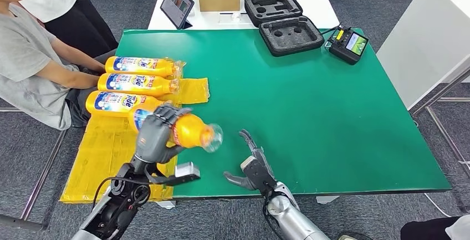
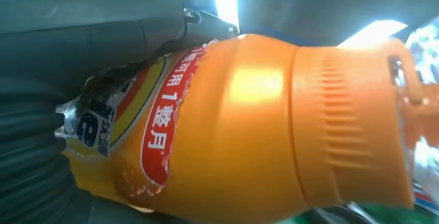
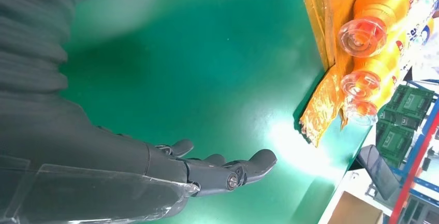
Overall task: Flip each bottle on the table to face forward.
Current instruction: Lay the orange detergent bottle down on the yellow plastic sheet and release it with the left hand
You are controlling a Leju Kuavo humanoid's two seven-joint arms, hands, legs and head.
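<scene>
The left hand [image 1: 157,134] holds an orange bottle [image 1: 188,131] up above the near left part of the green table [image 1: 332,123]. Its fingers wrap around the bottle's middle, over the label, and the clear cap points to the right. The right hand [image 1: 252,168] is near the front edge with its fingers spread, holding nothing. Three more bottles [image 1: 136,83] lie side by side on a yellow sheet [image 1: 105,151]. A person [image 1: 33,62] sits just beside them.
</scene>
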